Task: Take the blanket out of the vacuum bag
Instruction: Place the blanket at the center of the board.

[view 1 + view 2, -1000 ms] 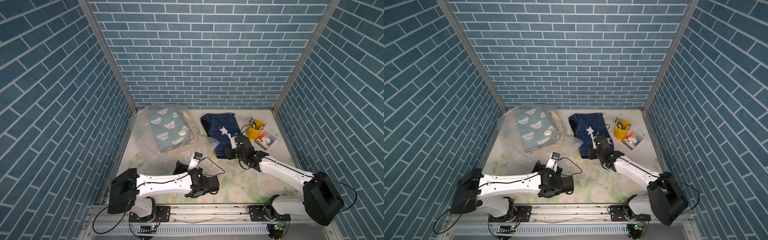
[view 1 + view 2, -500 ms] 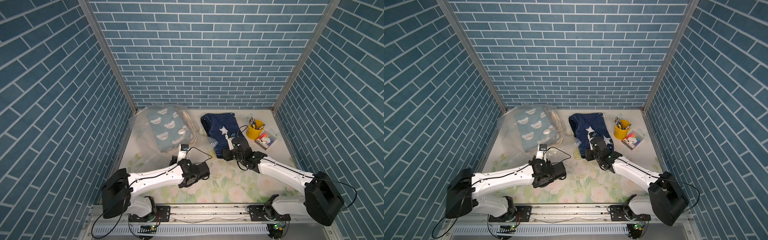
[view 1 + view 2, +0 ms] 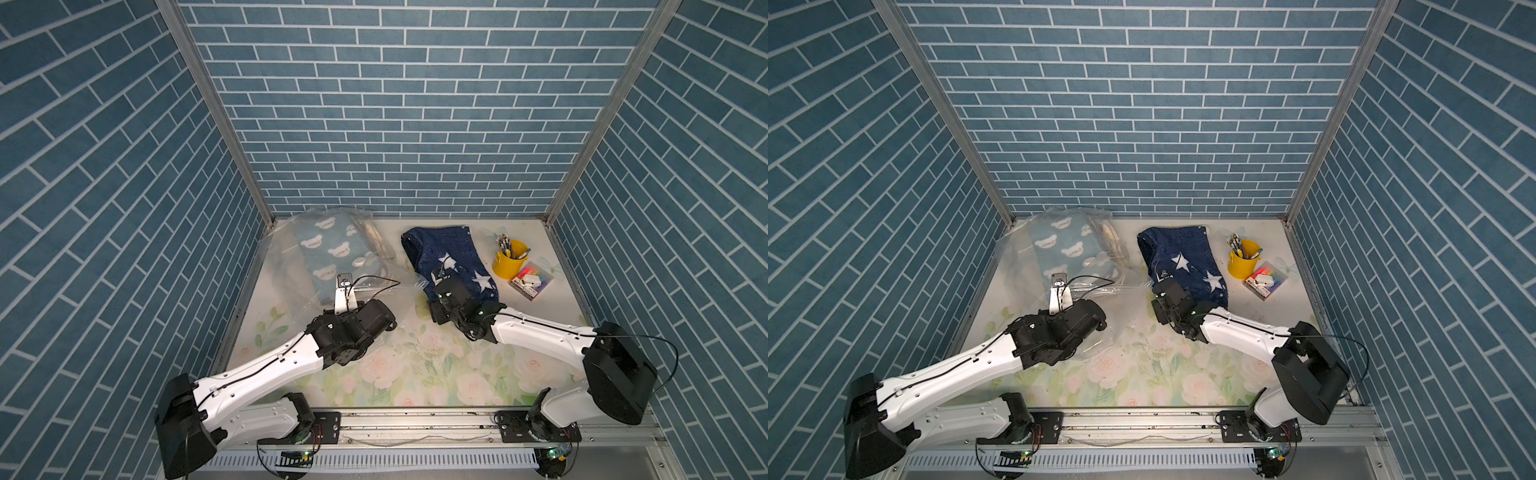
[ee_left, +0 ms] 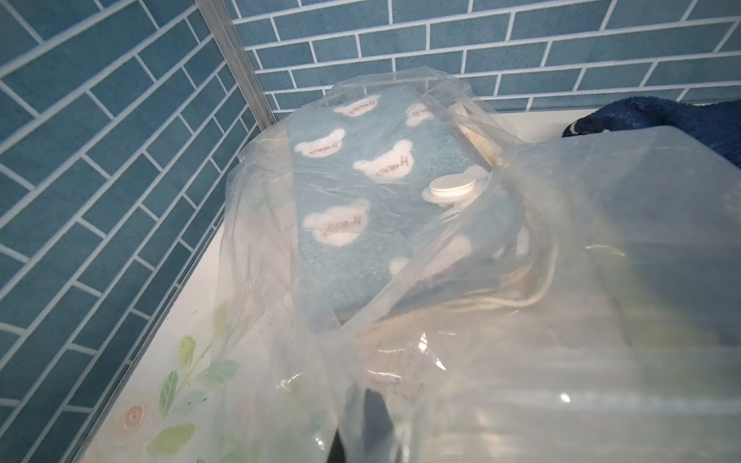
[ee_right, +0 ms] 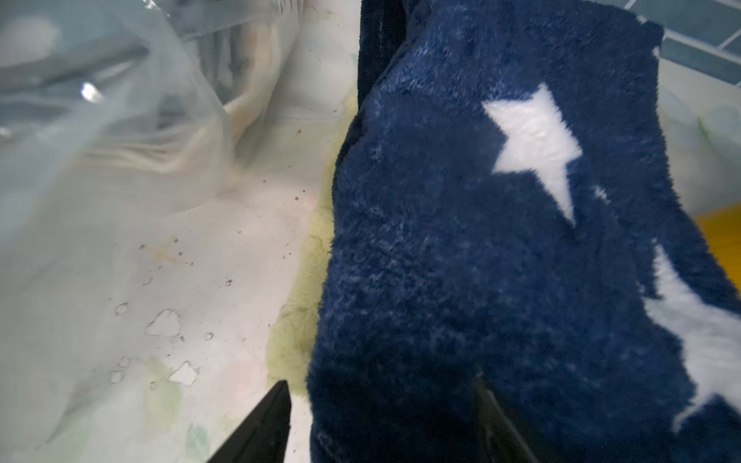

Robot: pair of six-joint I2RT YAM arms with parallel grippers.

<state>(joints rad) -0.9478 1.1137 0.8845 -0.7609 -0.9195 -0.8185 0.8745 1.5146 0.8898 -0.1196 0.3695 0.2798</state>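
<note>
The vacuum bag (image 3: 286,266) (image 3: 1017,257), clear and crinkled, lies at the back left with its white valve cap (image 4: 451,188) on top. A light-blue blanket with white bears (image 3: 328,245) (image 4: 361,208) is inside it. A navy blanket with white stars (image 3: 451,249) (image 5: 481,240) lies on the table outside the bag. My left gripper (image 4: 371,433) is shut on the bag's loose near plastic, its fingers dim behind the film. My right gripper (image 5: 381,425) stands open, its jaws straddling the navy blanket's near edge.
A yellow cup of pens (image 3: 510,262) and a small pack of markers (image 3: 532,282) stand at the back right, beside the navy blanket. Cream cords (image 4: 501,296) lie in the bag beside the bear blanket. Tiled walls close off three sides.
My left arm swung from the front middle back-left to the bag and its gripper closed on the plastic. My right gripper shifted slightly and opened wider at the navy blanket.
</note>
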